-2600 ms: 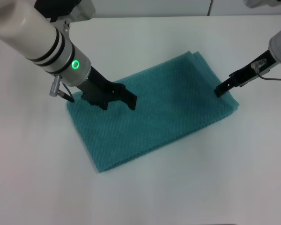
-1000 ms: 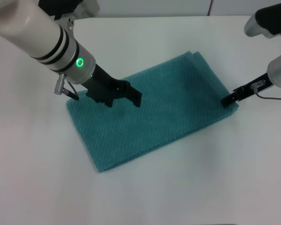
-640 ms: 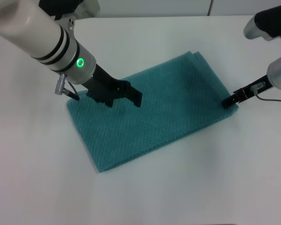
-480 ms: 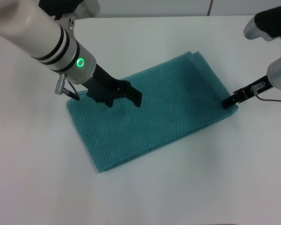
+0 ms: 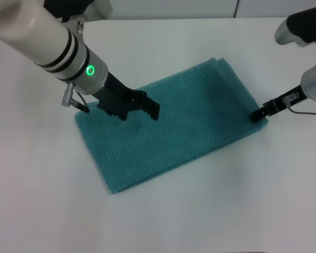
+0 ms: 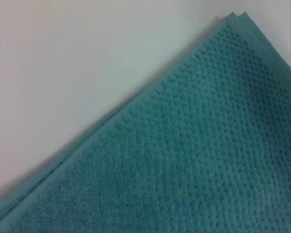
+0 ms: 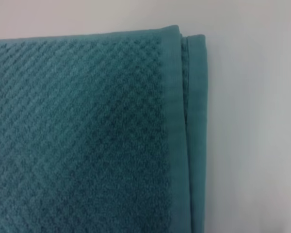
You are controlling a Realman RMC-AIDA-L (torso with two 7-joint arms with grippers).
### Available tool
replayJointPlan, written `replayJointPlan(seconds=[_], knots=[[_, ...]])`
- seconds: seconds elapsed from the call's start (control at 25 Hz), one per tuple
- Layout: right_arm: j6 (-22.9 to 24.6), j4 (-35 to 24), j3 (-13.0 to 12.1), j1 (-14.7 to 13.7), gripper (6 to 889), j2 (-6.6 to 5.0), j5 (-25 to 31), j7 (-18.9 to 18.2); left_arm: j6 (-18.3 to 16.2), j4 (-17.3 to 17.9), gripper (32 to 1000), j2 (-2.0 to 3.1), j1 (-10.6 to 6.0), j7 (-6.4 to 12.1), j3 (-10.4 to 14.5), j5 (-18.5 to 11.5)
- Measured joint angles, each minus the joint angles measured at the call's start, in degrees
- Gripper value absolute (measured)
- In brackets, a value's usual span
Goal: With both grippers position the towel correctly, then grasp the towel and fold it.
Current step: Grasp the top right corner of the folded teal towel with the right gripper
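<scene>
Towel (image 5: 174,124) lay flat on the white counter (image 5: 210,211), set diagonally, its long axis running from near-left to far-right in the head view; it was already doubled, with layered hems showing at the corners in both wrist views (image 6: 184,160) (image 7: 87,126). Left gripper (image 5: 130,107), the broad black claw, hung over the towel's left end near the far long edge; its jaws appeared parted with nothing between them, and whether the tips touched the cloth could not be told. Right gripper (image 5: 262,112), the slim black bar, sat low at the towel's right-hand corner, at or just touching the edge; whether its fingers were parted or closed could not be told. Judgement: the towel looked soft, limp and light, with a waffle weave that should give good purchase and little slip. It would drape and sag once lifted, and a pinch might catch only the top layer, so the stacked hems could separate. Best hold would be at the two corners of one short end, taking both layers at the hemmed border, which is firmer than the pile. A slanted lie suggested squaring was not yet finished.
</scene>
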Motion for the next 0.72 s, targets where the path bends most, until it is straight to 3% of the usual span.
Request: replayJointPlan(seconds=[0.72], knots=[[0.53,0.03,-0.02,-0.17,801,0.50,-0.01,-0.44,-0.15,0.00,874,0.00,0.00,0.00,0.00,0.00]])
